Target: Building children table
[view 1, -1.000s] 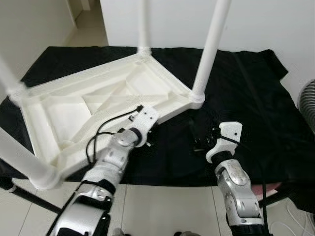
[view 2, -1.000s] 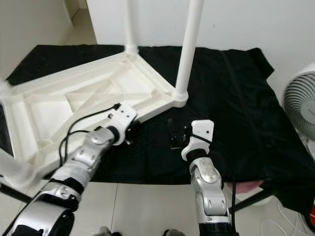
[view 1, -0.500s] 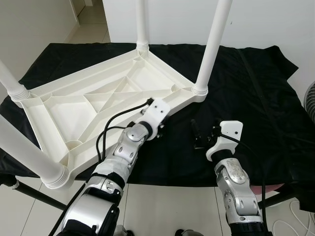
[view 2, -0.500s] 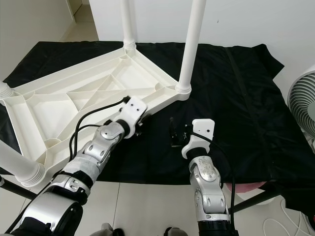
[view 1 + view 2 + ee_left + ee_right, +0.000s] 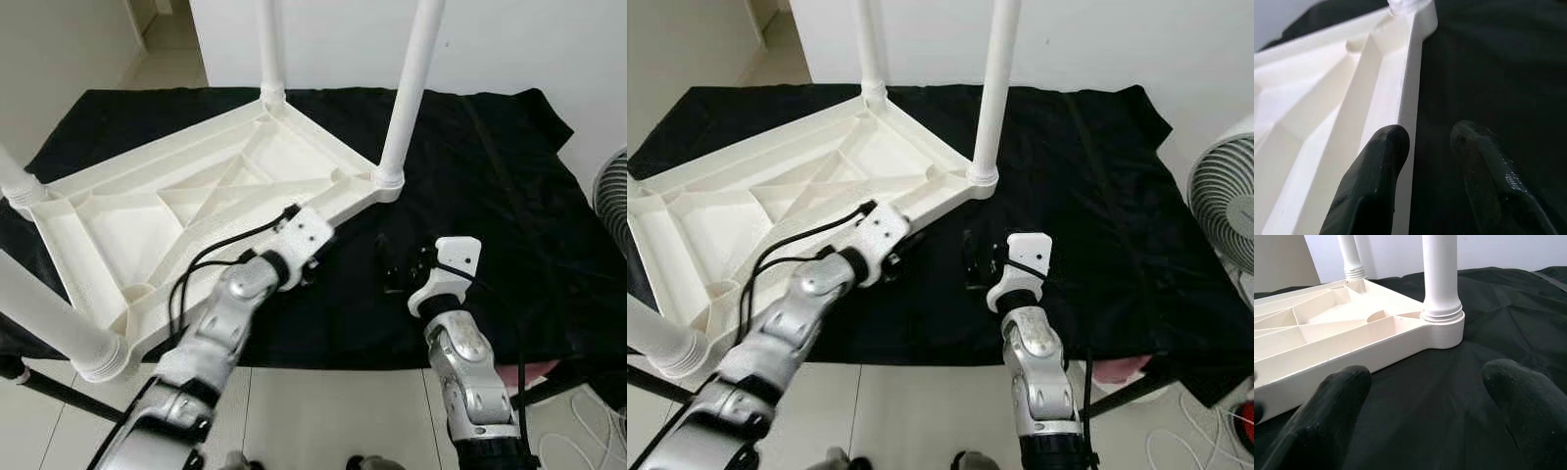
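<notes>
A white plastic children's table (image 5: 147, 162) lies upside down on a black cloth (image 5: 490, 176), its legs pointing up. One leg (image 5: 409, 88) stands at the corner nearest my grippers. My left gripper (image 5: 321, 253) is open at the table's near rim (image 5: 1400, 83); one finger (image 5: 1376, 166) is over the top of the rim, the other (image 5: 1484, 161) is over the cloth. My right gripper (image 5: 400, 268) is open just above the cloth, to the right of that corner and apart from the table. In the right wrist view its fingers (image 5: 1337, 396) frame the corner leg (image 5: 1441, 279).
A white fan (image 5: 1225, 211) stands at the far right beside the cloth. A red object (image 5: 1117, 368) peeks out under the cloth's near edge. A white wall (image 5: 549, 39) runs behind, with tiled floor (image 5: 323, 411) in front and a doorway at the back left.
The camera has shifted a little. My left gripper stays at the table's near rim while its forearm swings slightly. The right gripper holds its place over the cloth.
</notes>
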Available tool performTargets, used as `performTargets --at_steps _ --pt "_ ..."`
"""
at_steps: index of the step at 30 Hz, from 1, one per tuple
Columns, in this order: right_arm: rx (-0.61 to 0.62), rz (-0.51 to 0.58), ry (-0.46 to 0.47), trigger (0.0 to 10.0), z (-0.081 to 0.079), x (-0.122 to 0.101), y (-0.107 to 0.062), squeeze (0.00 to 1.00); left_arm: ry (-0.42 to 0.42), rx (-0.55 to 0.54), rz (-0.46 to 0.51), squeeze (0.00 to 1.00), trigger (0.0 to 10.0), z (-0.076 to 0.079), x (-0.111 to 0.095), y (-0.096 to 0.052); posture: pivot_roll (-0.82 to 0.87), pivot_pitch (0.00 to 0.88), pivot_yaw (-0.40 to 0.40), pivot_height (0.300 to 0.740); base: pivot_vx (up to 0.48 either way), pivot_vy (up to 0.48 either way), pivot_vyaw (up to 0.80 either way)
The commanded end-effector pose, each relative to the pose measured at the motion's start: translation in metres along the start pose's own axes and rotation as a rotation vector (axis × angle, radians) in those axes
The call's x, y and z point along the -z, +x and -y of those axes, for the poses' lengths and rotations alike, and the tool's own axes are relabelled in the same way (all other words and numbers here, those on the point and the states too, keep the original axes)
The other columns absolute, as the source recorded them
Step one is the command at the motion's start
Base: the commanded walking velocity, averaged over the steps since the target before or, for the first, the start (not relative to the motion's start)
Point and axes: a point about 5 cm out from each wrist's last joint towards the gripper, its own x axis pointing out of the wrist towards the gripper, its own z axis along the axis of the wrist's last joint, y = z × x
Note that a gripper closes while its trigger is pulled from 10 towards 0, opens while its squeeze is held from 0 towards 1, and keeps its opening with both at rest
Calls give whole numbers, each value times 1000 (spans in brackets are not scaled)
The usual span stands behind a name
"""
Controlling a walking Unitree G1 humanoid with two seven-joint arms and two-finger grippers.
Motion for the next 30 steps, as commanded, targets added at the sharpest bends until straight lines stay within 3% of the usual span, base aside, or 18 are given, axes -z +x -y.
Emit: performTargets --at_steps 1,6,10,30 --pt "-8 -13 3 10000 -1 4 0 0 8 17 -8 0 10000 -2 0 -7 -136 95 50 740 0 0 0" --pt "-13 -14 6 10000 -2 4 1 0 49 -5 -66 0 10000 -17 9 -33 -124 99 46 740 0 0 0" --pt "-21 -15 8 10000 -4 4 1 0 74 -19 -92 0 10000 -23 11 -40 -113 97 39 740 0 0 0" --pt "-29 -13 1 10000 -2 3 1 0 152 74 -190 0 10000 -21 24 -54 -125 107 37 740 0 0 0"
